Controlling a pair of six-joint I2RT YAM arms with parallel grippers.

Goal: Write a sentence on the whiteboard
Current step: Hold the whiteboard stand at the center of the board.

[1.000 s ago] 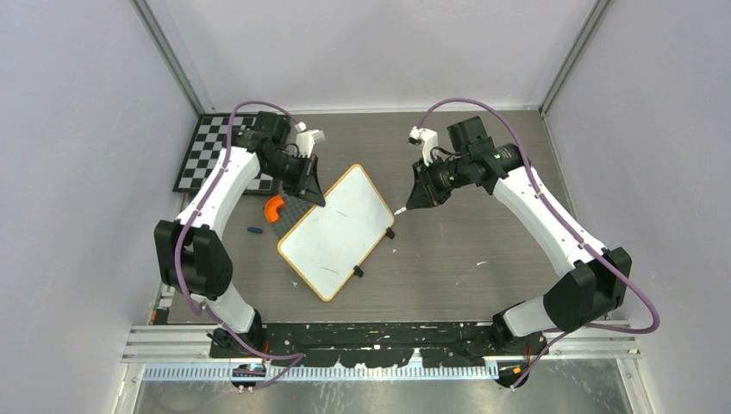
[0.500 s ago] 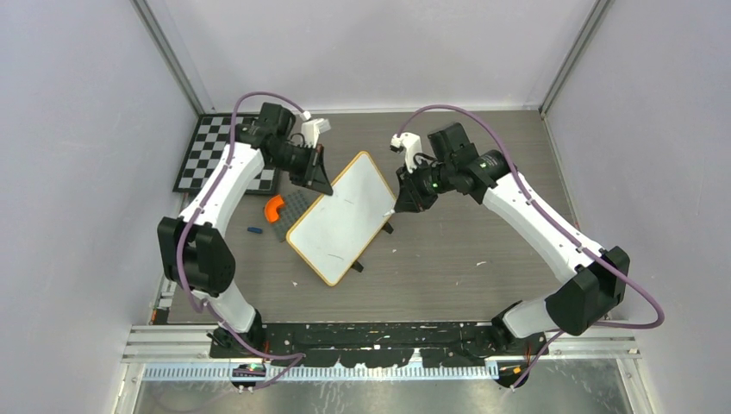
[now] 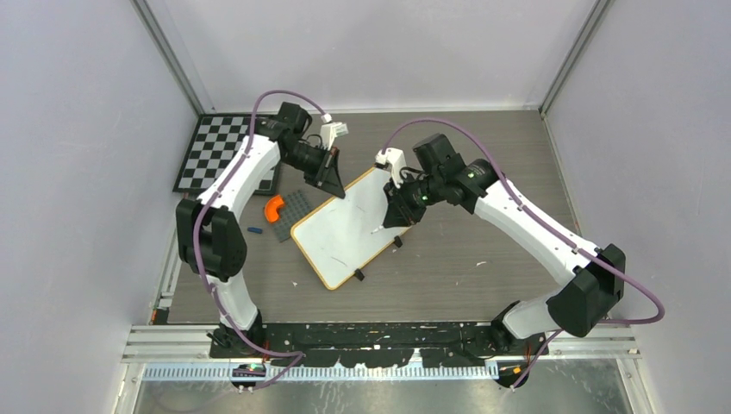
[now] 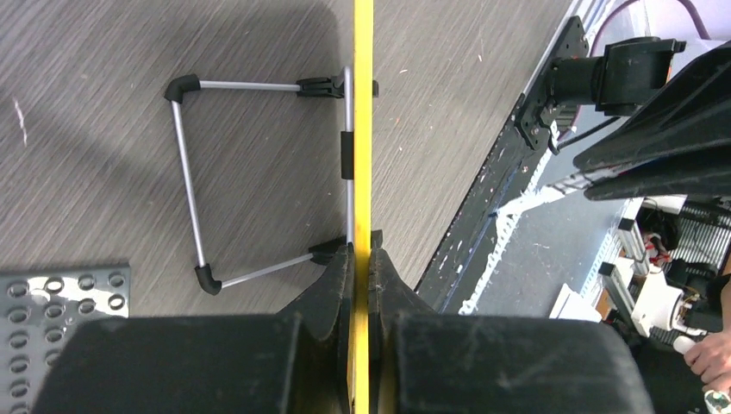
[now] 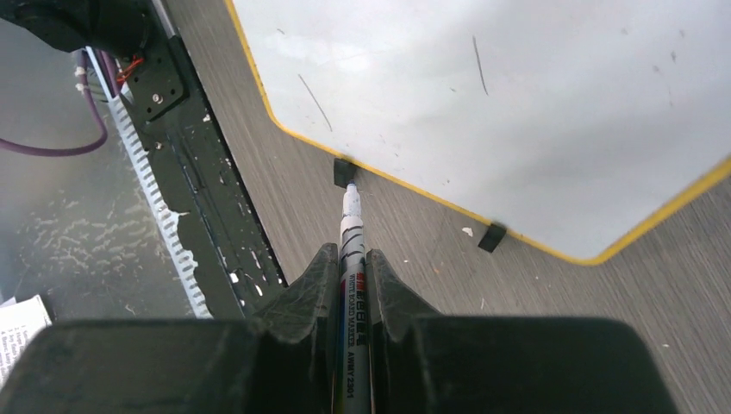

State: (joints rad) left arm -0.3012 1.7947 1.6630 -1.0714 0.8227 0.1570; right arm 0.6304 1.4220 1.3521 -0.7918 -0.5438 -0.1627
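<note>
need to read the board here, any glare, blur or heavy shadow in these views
Top view: even light, soft shadows, no glare on the whiteboard; its faint marks are too small to read. Left wrist view: the board's edge and wire stand are sharp, its shadow darkens the table. Right wrist view: a soft sheen crosses the board; the print on the marker is crisp.

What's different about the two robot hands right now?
The left gripper pinches the whiteboard by its yellow-orange frame, while the right gripper pinches a marker. The left gripper sits at the whiteboard's far edge, and the right gripper is over its right side. Both are shut tight on something.
</note>
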